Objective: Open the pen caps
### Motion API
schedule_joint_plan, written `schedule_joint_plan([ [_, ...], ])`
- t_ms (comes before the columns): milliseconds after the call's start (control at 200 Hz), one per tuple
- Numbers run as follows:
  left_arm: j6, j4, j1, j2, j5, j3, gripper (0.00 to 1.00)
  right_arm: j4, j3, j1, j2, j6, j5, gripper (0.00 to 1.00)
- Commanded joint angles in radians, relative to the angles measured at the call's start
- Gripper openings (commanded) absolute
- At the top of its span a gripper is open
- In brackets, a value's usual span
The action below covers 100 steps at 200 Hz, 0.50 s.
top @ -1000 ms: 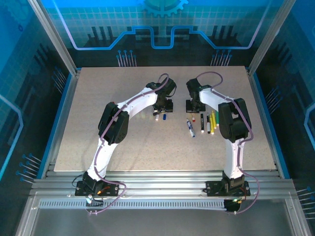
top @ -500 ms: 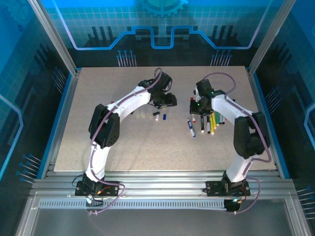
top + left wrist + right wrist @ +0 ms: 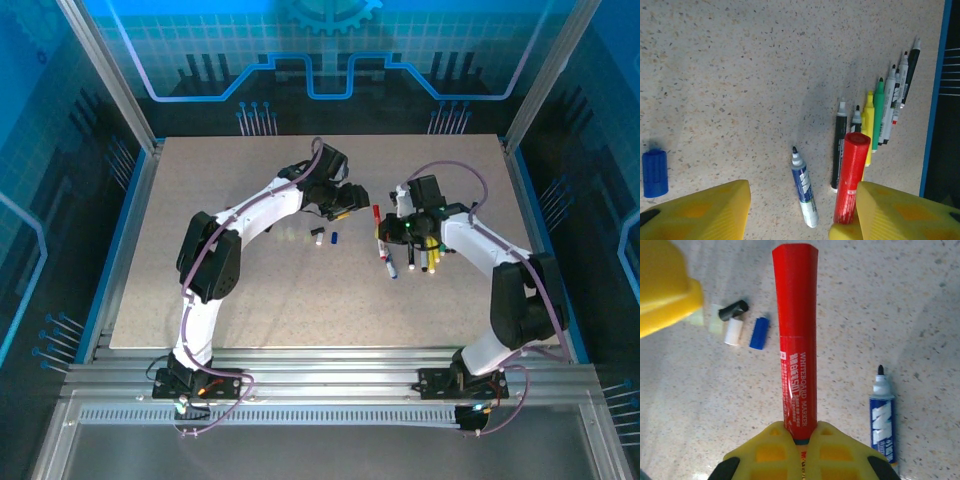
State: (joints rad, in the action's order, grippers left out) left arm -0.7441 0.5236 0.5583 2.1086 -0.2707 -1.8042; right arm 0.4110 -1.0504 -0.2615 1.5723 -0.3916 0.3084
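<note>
One red marker (image 3: 799,380) is clamped around its middle in the right gripper (image 3: 799,429); its cap (image 3: 795,290), still on, sits ahead of the parted jaws of the left gripper (image 3: 801,200). Loose caps (image 3: 759,333) lie nearby.

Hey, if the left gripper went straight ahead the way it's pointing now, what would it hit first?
Probably the red plastic cap on the whiteboard marker in the right gripper, close beside the left gripper's yellow finger; depth is unclear.
</note>
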Motion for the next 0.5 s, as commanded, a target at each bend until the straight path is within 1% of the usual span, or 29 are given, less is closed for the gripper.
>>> schedule_joint_plan([
  [0,-0.035,-0.025,0.0,-0.006,-0.036,0.009,0.59,-0.024,0.003,0.005,-0.022,-0.003,0.064,0.0],
  [200,-0.051,-0.036,0.001,-0.011,-0.032,0.02,0.59,-0.015,-0.011,-0.016,0.0,-0.007,0.074,0.0],
  [495,-0.041,-0.01,0.012,0.01,-0.033,-0.011,0.57,-0.004,-0.041,-0.06,0.003,0.005,0.087,0.0],
])
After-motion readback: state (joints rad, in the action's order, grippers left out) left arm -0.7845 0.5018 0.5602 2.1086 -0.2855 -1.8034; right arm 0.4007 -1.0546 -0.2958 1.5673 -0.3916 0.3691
